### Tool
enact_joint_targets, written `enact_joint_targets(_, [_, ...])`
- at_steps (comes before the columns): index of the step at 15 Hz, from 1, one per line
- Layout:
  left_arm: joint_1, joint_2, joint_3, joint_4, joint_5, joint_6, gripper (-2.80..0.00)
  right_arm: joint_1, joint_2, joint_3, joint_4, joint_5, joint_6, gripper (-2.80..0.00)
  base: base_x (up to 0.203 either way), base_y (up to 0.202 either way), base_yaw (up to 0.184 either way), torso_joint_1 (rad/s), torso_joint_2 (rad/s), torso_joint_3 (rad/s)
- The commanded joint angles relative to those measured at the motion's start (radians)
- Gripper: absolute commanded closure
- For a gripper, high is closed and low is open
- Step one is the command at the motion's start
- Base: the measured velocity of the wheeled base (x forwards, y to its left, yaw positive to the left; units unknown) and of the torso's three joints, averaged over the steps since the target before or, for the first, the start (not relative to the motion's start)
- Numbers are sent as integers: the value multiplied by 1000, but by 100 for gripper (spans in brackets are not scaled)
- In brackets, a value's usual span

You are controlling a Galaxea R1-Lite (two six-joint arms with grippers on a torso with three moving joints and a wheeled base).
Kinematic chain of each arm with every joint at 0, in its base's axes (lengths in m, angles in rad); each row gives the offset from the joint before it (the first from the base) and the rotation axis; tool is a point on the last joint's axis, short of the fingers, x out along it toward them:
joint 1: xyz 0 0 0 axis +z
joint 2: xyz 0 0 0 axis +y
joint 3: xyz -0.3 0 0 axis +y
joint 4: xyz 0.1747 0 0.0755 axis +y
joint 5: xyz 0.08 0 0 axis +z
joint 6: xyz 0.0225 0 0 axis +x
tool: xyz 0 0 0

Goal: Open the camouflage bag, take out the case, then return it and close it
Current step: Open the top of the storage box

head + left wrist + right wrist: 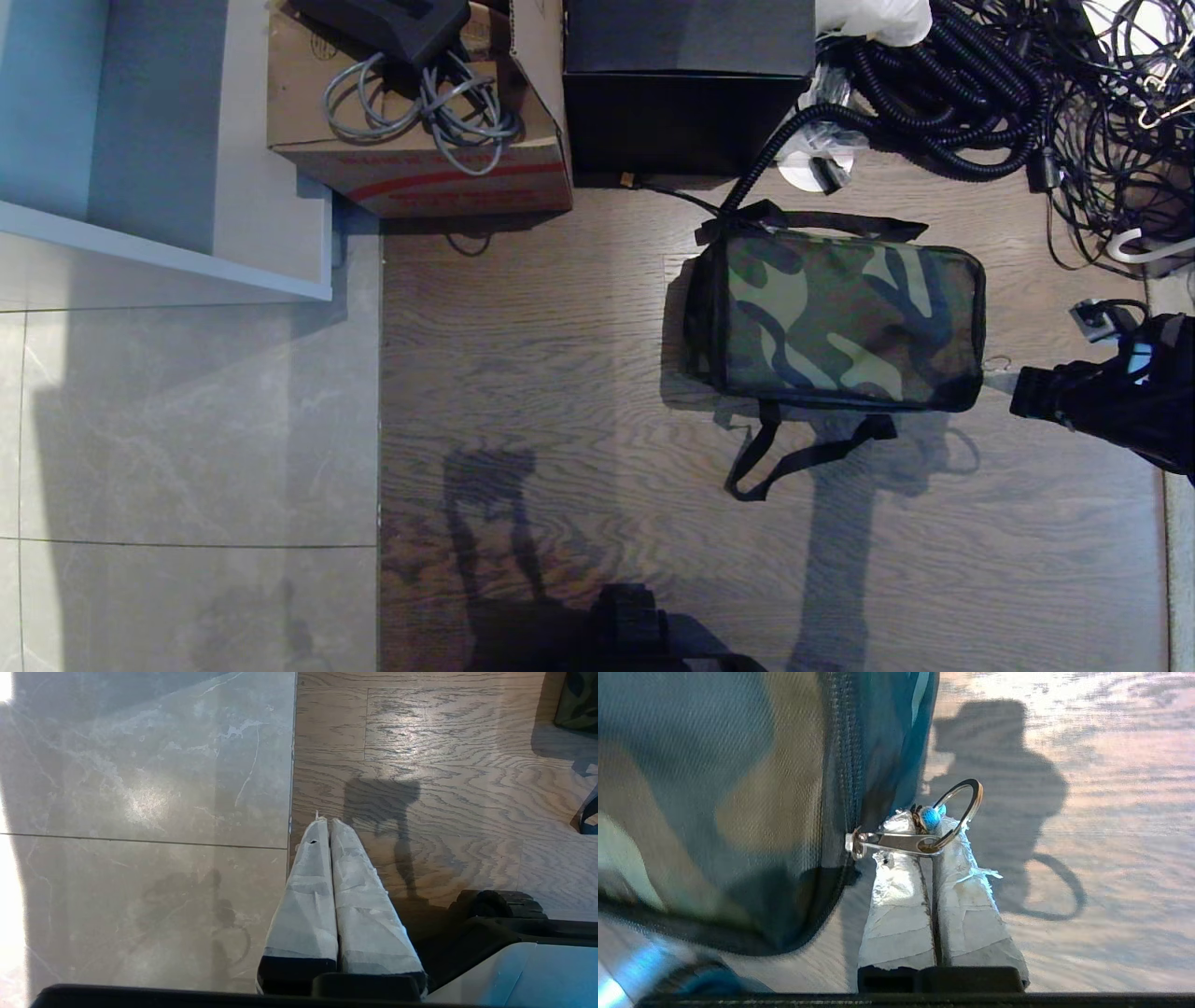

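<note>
**Right gripper pinches the zip pull**

The camouflage bag (836, 317) lies zipped on the wooden floor (560, 392). At its three o'clock end, the right gripper (924, 833) has its fingers (896, 905) pressed together on the zipper pull (901, 842). The left gripper (329, 826) hangs idle, fingers together, holding nothing.

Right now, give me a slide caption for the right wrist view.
Right claw shut on the zipper pull and ring at the corner of the camouflage bag.

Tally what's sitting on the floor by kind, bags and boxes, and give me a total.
Bags: 1, the camouflage bag
Boxes: 2, the cardboard box and the black box
Total: 3, leaving out the cable tangle, too knotted to count.
</note>
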Motion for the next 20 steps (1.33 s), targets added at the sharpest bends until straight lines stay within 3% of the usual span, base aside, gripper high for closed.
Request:
enact_joint_targets(1, [0, 0, 0, 0, 0, 0, 0, 0, 32, -47, -6, 3, 18, 0, 0, 0, 0, 0, 0, 0])
enact_joint_targets(8, [0, 0, 0, 0, 0, 0, 0, 3, 94, -205, -12, 5, 77, 0, 0, 0, 0, 0, 0, 0])
enact_joint_targets(12, [0, 0, 0, 0, 0, 0, 0, 8, 78, -213, -20, 63, 100, 0, 0, 0, 0, 0, 0, 0])
enact_joint_targets(16, [0, 0, 0, 0, 0, 0, 0, 35, 62, -192, -63, 69, 201, 0, 0, 0, 0, 0, 0, 0])
enact_joint_targets(20, [0, 0, 0, 0, 0, 0, 0, 84, 72, -98, -154, 68, 211, 0, 0, 0, 0, 0, 0, 0])
